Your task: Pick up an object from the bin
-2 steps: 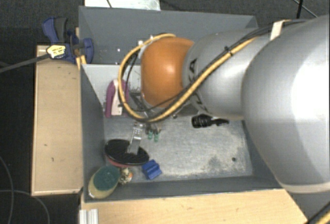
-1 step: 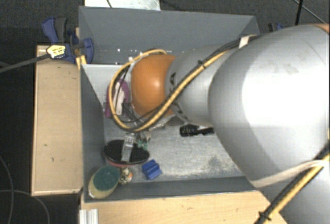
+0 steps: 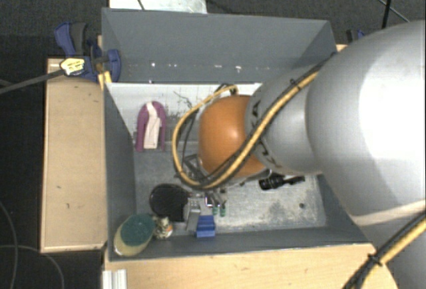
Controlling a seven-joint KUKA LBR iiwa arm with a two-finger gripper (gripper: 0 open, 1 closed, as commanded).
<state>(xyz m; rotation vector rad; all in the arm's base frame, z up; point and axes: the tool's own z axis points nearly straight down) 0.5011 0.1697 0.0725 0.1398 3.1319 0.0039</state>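
Fingers [image 3: 194, 213] — right over blue block [image 3: 206, 228]

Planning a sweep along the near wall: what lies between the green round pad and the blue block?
Camera view: a small brass-coloured piece lies right beside the green round pad, short of the blue block.

The grey metal bin [image 3: 213, 41] carries a few loose things on its speckled floor. A purple-and-white piece [image 3: 151, 125] lies by the left wall. Near the front left corner are a black disc [image 3: 166, 201], a green round pad [image 3: 135, 233] and a blue block [image 3: 205, 226].
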